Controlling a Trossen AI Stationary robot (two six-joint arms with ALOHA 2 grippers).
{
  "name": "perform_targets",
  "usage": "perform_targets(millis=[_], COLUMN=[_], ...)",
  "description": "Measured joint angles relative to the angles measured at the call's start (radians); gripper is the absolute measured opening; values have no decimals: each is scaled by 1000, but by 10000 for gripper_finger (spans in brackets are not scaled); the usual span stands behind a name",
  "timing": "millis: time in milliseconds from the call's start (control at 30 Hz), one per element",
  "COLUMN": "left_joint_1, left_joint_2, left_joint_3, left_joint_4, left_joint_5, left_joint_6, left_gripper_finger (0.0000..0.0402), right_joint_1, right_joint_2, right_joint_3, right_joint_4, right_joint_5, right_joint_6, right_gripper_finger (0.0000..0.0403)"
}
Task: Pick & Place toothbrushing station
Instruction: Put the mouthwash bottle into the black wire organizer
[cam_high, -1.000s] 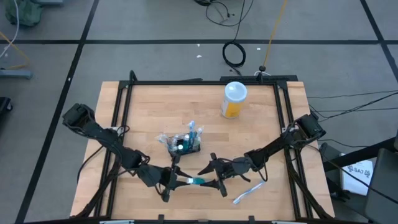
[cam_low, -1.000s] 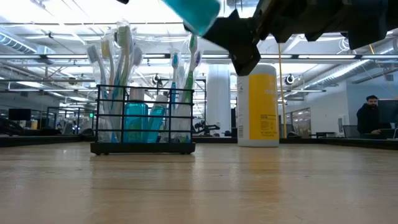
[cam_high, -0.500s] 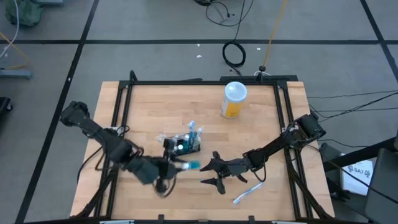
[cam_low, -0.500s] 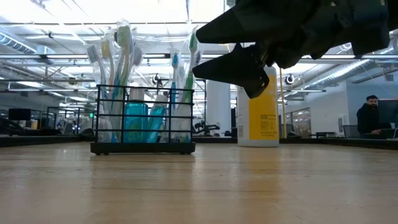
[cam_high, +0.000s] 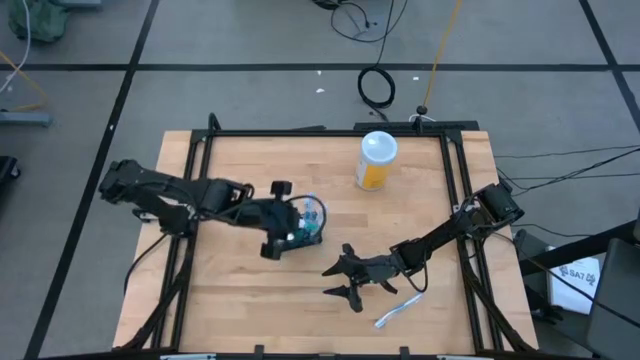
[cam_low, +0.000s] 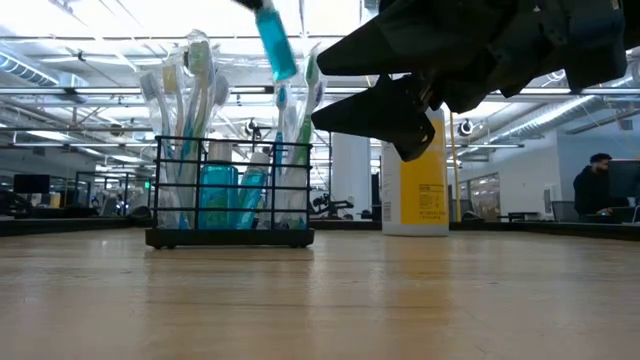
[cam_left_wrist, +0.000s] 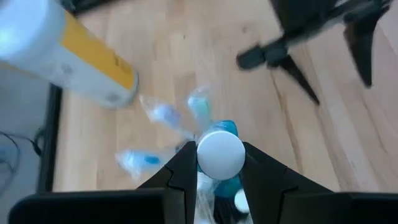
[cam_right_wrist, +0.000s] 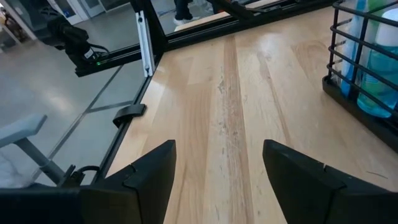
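Left gripper (cam_left_wrist: 219, 163): clenched on a teal tube (cam_left_wrist: 219, 153), basket (cam_low: 230, 190) directly below.
Right gripper (cam_high: 342, 280): fingers spread, empty.
Table (cam_high: 250, 300): bare wood.
Room: person (cam_low: 597, 187) beyond.

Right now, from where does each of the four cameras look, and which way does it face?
High: above the table, straight down; both arms, basket.
Low: table height, level; basket, yellow bottle, right tool overhead.
Left wrist: down past the left tool, shut on a teal tube.
Right wrist: along the tabletop past the open right tool.
All four share the basket.
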Motion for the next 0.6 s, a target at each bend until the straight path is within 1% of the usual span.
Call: perform_targets(millis=[133,300,433,533,600], left_joint_1=[66,127,147,151,155], left_joint_2=[1,1,1,1,1], left_joint_3=[0,0,0,0,0], left_joint_4=[-95,-205,-266,-326,-335], left_joint_5=[63,74,80,99,114], left_joint_6=[-18,-91,-133,-141,-138], left_gripper_finger=[97,97,97,97,97], right_joint_1=[0,0,0,0,0], right_joint_2=[0,0,0,0,0], right_joint_3=[0,0,0,0,0], right_joint_4=[0,0,0,0,0], right_joint_5=[0,0,-1,-1,-1], right_joint_6=[0,0,0,0,0], right_gripper_finger=[231,231,228,227,227])
